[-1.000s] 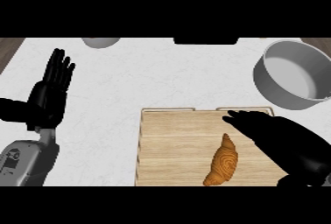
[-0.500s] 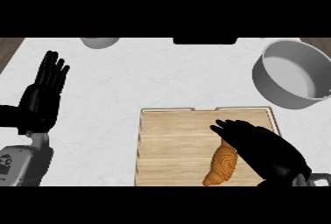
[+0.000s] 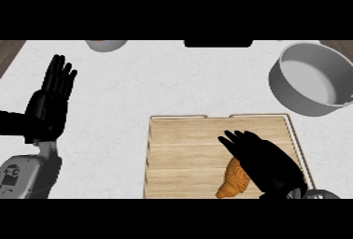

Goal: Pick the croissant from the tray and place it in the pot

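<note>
From my seat, the white marbled counter point(image 3: 172, 84) fills most of what I see, running out to a strip of brown wood point(image 3: 8, 52) at the far left corner and another sliver at the far right. At the counter's far edge, left of centre, I can make out the lower part of a small grey bowl point(image 3: 105, 45) with something orange inside it, cut off by the top of the view. To the right of that, also at the far edge, sits a dark flat shape point(image 3: 218, 43) that I cannot identify.
</note>
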`<state>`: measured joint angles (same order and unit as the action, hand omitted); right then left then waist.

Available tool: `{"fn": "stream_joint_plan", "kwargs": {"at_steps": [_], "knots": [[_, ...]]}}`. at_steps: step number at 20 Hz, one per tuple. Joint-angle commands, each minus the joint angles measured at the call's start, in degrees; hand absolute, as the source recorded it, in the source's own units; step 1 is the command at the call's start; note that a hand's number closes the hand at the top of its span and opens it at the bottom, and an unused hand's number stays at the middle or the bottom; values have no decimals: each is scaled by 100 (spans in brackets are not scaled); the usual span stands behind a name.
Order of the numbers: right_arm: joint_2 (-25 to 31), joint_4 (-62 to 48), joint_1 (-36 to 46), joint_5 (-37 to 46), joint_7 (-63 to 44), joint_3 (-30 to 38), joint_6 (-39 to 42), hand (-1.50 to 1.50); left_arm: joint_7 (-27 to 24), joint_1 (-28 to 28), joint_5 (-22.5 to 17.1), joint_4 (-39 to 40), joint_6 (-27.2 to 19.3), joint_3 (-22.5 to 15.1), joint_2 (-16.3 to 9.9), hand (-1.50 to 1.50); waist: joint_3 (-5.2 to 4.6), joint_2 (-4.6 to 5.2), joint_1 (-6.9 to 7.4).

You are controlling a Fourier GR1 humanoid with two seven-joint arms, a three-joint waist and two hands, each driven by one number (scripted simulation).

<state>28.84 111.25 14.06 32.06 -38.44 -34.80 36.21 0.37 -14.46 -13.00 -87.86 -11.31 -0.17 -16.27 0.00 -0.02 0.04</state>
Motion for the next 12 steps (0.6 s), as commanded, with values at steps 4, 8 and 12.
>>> {"fn": "stream_joint_plan", "kwargs": {"at_steps": [4, 8, 12], "knots": [[-229, -599, -301, 820, 626, 94, -143, -150, 288, -65, 85, -174, 125, 145, 101, 0, 1, 1, -1], [-457, -1254, -351, 1331, 1186, -49, -751, -150, 101, 263, 141, -357, 292, 139, 129, 0, 2, 1, 23], [-853, -1868, -67, 1531, 1534, 30, -654, -150, 184, -295, 181, 259, 379, 358, 112, 0, 1, 8, 4]]}}
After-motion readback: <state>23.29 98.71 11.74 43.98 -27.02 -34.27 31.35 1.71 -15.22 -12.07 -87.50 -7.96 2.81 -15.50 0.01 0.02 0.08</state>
